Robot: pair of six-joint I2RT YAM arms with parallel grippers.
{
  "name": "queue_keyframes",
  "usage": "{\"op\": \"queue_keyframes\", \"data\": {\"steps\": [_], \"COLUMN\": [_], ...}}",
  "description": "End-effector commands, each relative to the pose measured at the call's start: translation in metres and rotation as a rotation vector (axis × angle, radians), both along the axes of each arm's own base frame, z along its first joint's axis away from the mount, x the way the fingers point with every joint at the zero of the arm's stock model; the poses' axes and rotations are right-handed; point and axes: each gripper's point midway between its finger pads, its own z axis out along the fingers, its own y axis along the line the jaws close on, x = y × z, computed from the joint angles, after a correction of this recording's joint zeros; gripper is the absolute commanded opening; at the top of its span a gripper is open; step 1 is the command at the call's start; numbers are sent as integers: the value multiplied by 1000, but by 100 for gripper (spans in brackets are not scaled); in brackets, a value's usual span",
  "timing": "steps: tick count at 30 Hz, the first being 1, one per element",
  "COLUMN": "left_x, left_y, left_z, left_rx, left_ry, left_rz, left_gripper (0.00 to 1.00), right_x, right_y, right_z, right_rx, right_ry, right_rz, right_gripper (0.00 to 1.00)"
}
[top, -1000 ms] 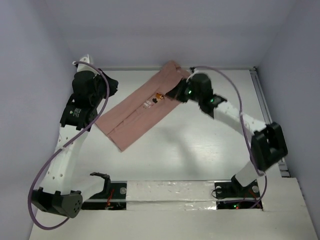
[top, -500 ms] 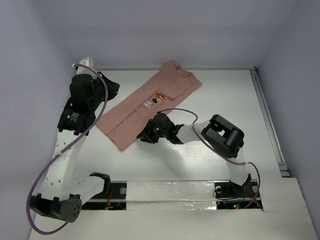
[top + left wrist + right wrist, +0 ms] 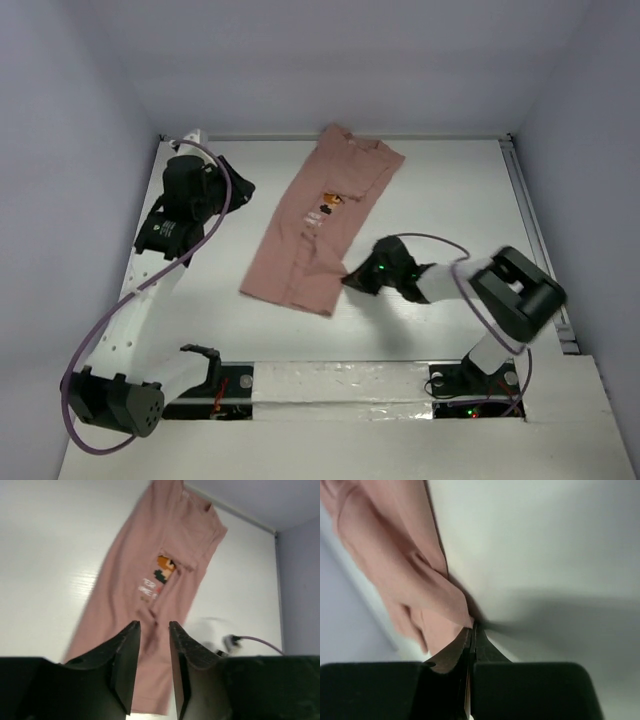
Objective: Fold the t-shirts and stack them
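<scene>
In the top view, the dusty-pink t-shirt (image 3: 315, 225) is seen folded into a long strip and laid diagonally on the white table (image 3: 450, 190). The right end effector (image 3: 352, 280) is placed at its near right corner and the left end effector (image 3: 240, 188) is held off to its left, apart from it. In the left wrist view, the left end effector (image 3: 152, 645) is shown released, fingers slightly parted with nothing between them, and the chest graphic (image 3: 162, 570) is seen face up beyond. In the right wrist view, the right end effector (image 3: 471, 632) is shown clenched, with an edge of the pink fabric pinched at its tips, low against the table.
</scene>
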Motion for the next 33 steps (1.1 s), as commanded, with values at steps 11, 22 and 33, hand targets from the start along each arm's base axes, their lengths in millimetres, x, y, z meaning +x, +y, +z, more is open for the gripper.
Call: {"op": "queue_keyframes", "data": {"steps": [11,22,33], "left_x": [100,256,264], "left_y": [-71,-118,-116], "left_z": [-115,-241,-282], "left_rx": [40,114,-18], "left_ry": [163,323,321], "left_rz": [-148,-198,-183], "left_gripper": [39,40,0], "right_x": [-112,-73,-51], "right_y": [-175,-135,-116], "right_z": [27,61,65], "right_rx": [-395,-392,-411], "right_ry": [53,-101,-133], "right_rz": [-140,50,106], "right_gripper": [60,26,28]}}
